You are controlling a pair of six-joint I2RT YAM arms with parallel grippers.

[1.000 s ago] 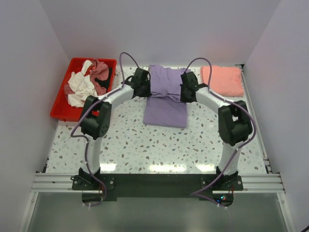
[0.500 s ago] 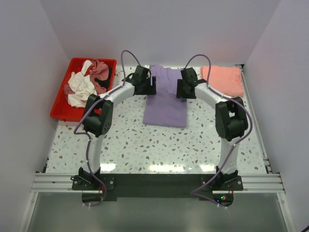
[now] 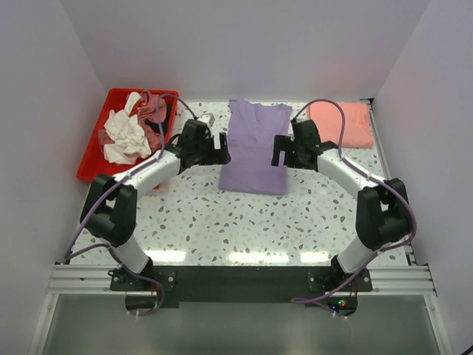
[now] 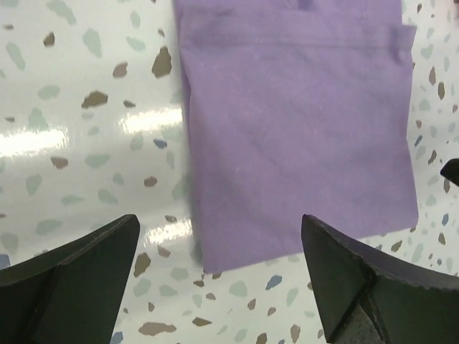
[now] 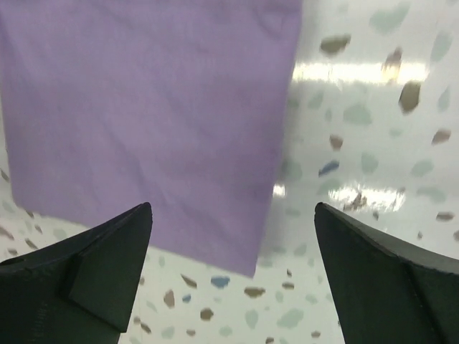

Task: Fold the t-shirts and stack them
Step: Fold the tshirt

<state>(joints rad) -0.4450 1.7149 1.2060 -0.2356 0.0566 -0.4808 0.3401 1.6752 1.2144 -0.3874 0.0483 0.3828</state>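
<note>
Done: the salmon shirt (image 3: pixel 341 123) lies folded at the far right of the tabletop (image 3: pixel 222 222).

In progress: the purple shirt (image 3: pixel 255 148) lies flat at far centre. It appears narrowed to a long strip and is folded crosswise once but not yet stacked.

Left to do: the crumpled shirts (image 3: pixel 126 137) in the tray (image 3: pixel 92 166), far left.

The left gripper (image 3: pixel 219 150) and right gripper (image 3: pixel 279 151) are both released and empty, flanking the strip's near half.

One second ago both grippers were at the strip's middle, on the cloth. They have since drawn nearer and outward.

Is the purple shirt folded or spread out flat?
Partly folded: the purple shirt lies as a narrow strip, sleeves tucked in, straight side edges, neckline showing at the far end.
</note>
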